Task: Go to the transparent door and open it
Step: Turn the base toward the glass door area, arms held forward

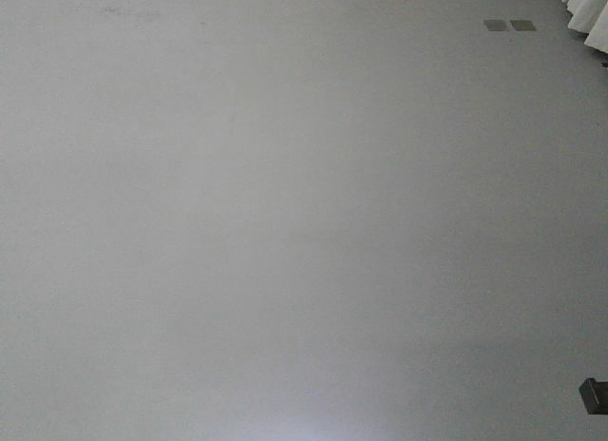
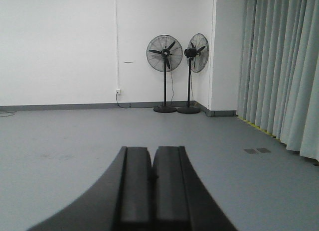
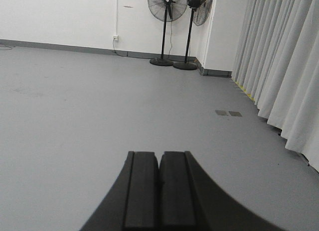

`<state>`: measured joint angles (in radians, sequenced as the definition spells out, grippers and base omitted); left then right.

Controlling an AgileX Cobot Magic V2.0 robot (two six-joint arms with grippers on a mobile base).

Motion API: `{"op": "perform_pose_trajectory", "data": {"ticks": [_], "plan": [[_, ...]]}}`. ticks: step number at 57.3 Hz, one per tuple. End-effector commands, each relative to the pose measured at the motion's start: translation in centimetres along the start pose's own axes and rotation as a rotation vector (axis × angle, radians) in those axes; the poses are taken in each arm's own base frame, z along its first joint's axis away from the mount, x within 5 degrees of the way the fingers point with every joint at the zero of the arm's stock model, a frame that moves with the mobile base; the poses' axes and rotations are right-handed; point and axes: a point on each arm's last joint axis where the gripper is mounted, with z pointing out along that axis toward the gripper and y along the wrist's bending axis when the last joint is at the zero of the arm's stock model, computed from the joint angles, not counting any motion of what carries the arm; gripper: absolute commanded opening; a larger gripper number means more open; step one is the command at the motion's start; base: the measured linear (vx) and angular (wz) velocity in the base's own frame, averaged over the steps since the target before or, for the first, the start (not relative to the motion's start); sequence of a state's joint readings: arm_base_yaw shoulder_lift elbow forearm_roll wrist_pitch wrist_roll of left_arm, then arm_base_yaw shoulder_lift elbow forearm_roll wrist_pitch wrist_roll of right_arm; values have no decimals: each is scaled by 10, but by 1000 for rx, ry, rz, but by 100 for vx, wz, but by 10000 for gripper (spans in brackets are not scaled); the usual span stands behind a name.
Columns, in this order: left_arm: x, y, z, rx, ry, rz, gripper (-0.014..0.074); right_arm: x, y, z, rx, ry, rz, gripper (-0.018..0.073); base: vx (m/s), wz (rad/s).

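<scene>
The grey floor (image 2: pixel 60 136) carries two black pedestal fans (image 2: pixel 164 81) standing side by side in its far corner by the white wall, and two small dark square plates (image 2: pixel 250 151) near its curtained edge.

Left gripper (image 2: pixel 151 159) sits at the bottom centre of the left wrist view, jaws pressed together with only a thin seam between them, pointing forward and roughly level. Right gripper (image 3: pixel 159 161) sits at the bottom centre of the right wrist view, jaws likewise together, angled slightly downward.
</scene>
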<state>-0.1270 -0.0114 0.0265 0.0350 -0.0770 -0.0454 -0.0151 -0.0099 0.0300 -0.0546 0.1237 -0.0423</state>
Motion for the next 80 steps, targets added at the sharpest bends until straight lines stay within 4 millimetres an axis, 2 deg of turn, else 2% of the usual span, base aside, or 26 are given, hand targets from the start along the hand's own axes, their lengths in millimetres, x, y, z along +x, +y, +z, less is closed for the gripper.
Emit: {"op": "perform_pose_trajectory", "data": {"ticks": [1,38,80], "plan": [[3,0,0,5,-46,-19,-6,-4,0,-1,7,-87,-5,-8,0,0],[3,0,0,5,-46,-19,-6,-4,0,-1,7,-87,-5,-8,6,0],[3,0,0,5,-46,-19,-6,-4,0,-1,7,-87,-5,-8,23,6]]}}
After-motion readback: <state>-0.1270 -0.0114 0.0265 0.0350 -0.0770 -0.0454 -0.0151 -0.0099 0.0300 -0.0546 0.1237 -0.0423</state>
